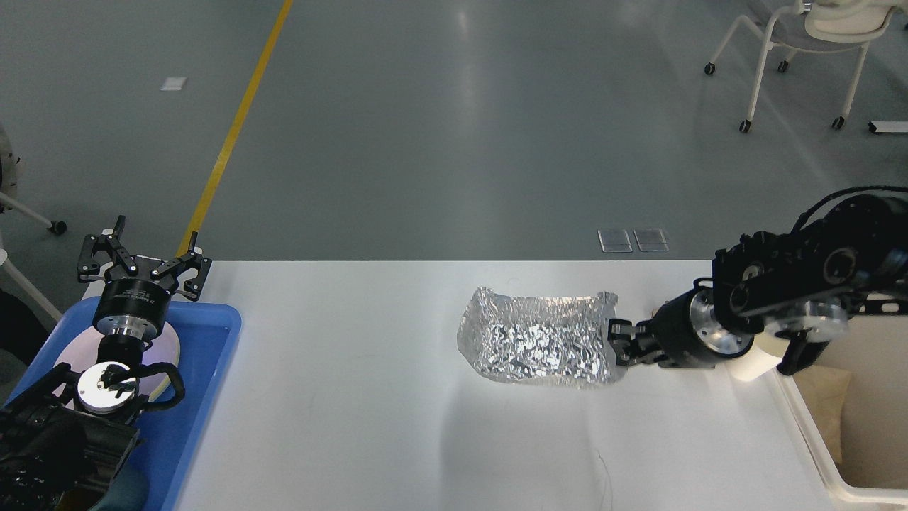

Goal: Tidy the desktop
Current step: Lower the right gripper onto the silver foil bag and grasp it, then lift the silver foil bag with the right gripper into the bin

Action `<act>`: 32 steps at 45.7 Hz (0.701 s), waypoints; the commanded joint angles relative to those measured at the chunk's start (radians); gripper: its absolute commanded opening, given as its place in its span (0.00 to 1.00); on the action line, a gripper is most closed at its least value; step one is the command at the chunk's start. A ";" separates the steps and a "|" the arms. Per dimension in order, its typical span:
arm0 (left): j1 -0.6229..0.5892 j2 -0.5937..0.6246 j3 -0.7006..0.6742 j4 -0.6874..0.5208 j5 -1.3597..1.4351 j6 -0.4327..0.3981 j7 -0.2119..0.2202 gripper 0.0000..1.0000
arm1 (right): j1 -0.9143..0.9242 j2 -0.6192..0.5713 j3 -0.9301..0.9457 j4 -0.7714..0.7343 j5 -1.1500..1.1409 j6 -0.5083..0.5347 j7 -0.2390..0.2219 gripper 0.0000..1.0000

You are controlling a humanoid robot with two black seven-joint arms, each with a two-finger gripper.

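The desktop is a large glossy white tabletop. My right gripper is shut on the right edge of a crumpled silver foil bag and holds it lifted above the desktop, with its shadow on the table below. My left gripper is open and empty, pointing level, away from me, above the far end of the blue tray. The crumpled brown paper seen earlier is hidden behind my right arm.
A white plate lies in the blue tray under my left arm. A cream-white bin stands at the desktop's right edge, with brown paper inside. A wheeled chair stands on the floor far right.
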 commanded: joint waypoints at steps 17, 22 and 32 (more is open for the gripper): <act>0.000 0.000 0.000 0.000 0.000 0.000 0.000 0.97 | 0.371 -0.079 0.009 -0.023 -0.030 0.411 0.000 0.00; 0.000 0.000 0.000 0.000 0.000 0.000 0.000 0.97 | 0.330 -0.088 -0.054 -0.101 -0.114 0.383 0.002 0.00; 0.000 0.000 0.000 0.000 0.000 0.000 0.000 0.97 | 0.060 -0.205 -0.081 -0.498 -0.130 0.371 0.002 0.00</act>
